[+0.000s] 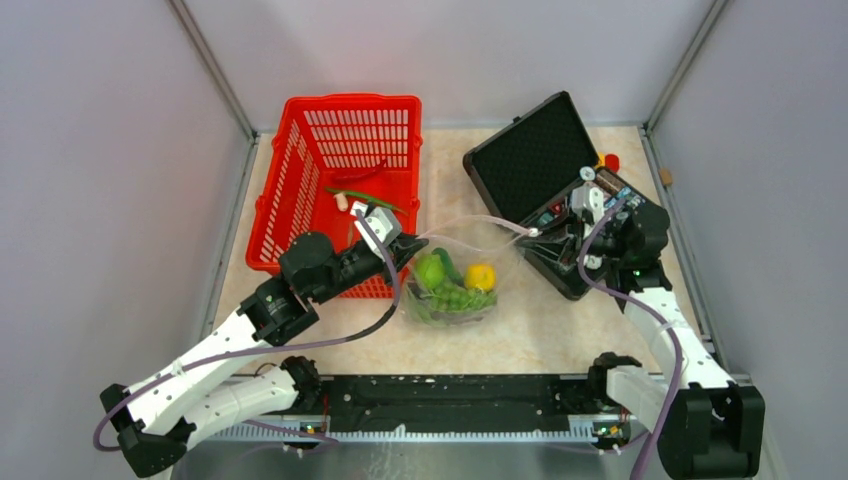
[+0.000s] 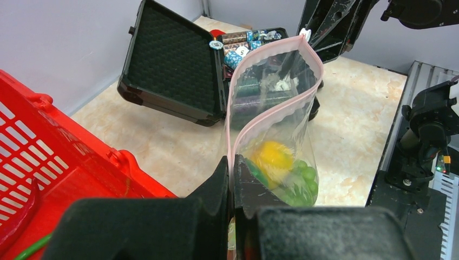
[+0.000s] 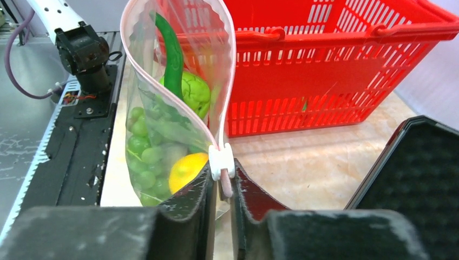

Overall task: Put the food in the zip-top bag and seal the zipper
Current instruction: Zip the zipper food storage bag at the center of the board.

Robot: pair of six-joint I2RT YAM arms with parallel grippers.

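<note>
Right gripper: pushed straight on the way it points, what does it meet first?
The right gripper is shut on the zipper at the bag's end, so the bag comes first, grapes and lemon inside. Beyond it stands the red basket's side; how far is unclear.

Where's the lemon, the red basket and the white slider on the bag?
lemon [image 1: 480,276], top view, middle of its yellow skin.
red basket [image 1: 276,190], top view, its left wall.
white slider [image 3: 221,161], right wrist view, its front face.
</note>
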